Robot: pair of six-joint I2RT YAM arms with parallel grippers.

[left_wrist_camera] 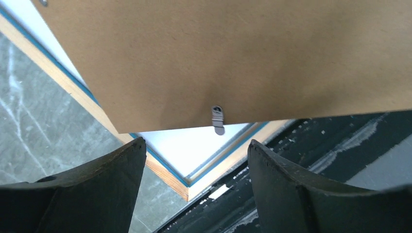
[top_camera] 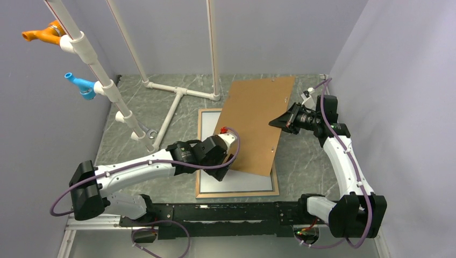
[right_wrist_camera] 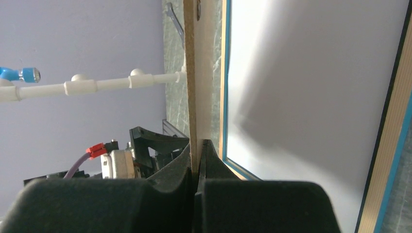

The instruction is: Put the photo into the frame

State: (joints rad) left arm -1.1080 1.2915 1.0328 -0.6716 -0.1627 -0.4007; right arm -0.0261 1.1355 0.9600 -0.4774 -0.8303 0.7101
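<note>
backing board: edge in right gripper, tilted above frame | frame: flat on worktop, below both grippers | photo: in frame | left gripper: just before board's near edge

Plain lavender-grey walls enclose a dark marbled tabletop.

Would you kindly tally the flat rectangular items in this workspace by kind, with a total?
frame: 1
photo, white back up: 1
brown backing board: 1
Total: 3
</note>
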